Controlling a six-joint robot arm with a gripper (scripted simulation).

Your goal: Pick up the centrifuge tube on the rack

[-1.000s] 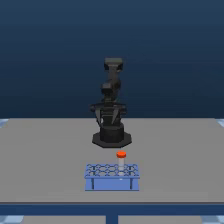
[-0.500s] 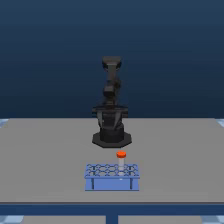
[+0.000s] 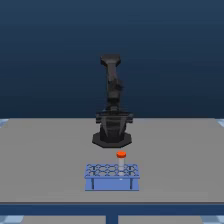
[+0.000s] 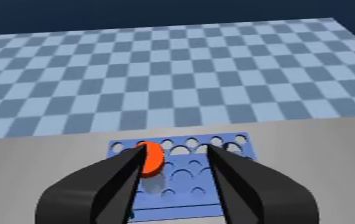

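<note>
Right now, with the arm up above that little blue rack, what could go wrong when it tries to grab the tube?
The orange cap of the centrifuge tube sits close to one finger of the open gripper rather than centred, so coming down could knock the tube instead of straddling it.

The rack looks light on thin legs and stands free on the table; a bump might shift or tip it.

Grey tabletop point(image 3: 40, 160), blue checkered floor point(image 4: 156, 65), dark blue backdrop point(image 3: 50, 50).
</note>
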